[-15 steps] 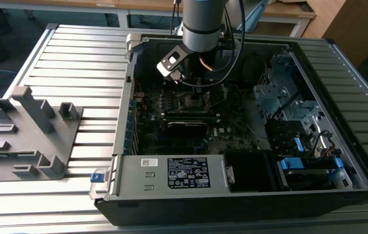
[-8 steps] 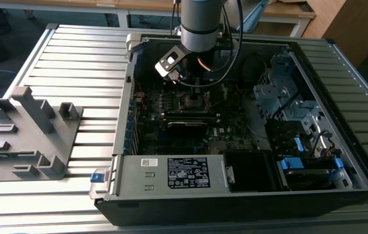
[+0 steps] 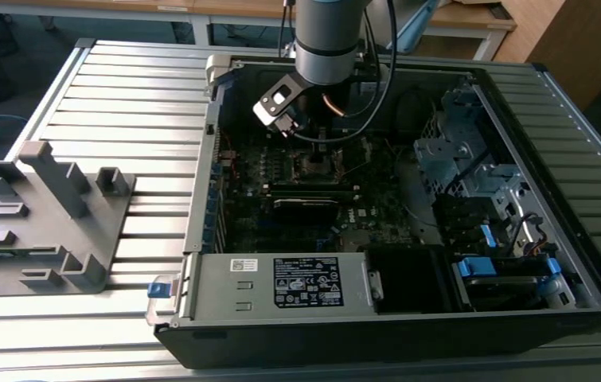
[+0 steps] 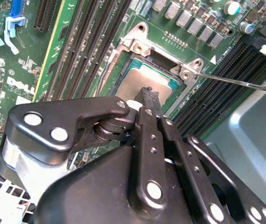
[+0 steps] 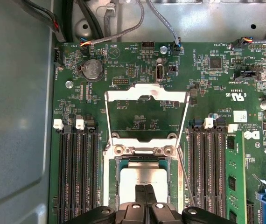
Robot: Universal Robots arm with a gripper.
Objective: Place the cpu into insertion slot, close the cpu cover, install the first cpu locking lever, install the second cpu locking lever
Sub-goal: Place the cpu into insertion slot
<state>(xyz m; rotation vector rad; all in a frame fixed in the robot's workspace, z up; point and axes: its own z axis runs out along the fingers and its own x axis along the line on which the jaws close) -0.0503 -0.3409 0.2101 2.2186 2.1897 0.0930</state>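
Where tool [image 5: 145, 187] (closed) hangs, cpu [image 5: 128, 184] lies partly hidden.

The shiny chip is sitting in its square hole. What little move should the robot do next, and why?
Probably lift the tool straight up off the cpu. The cpu looks seated in the insertion slot, while the cpu cover stands open, and the shut tool's tips rest where it would close.

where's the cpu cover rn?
First wrist view: the cpu cover is flipped open, hinged at the insertion slot edge away from the gripper, between memory slots.
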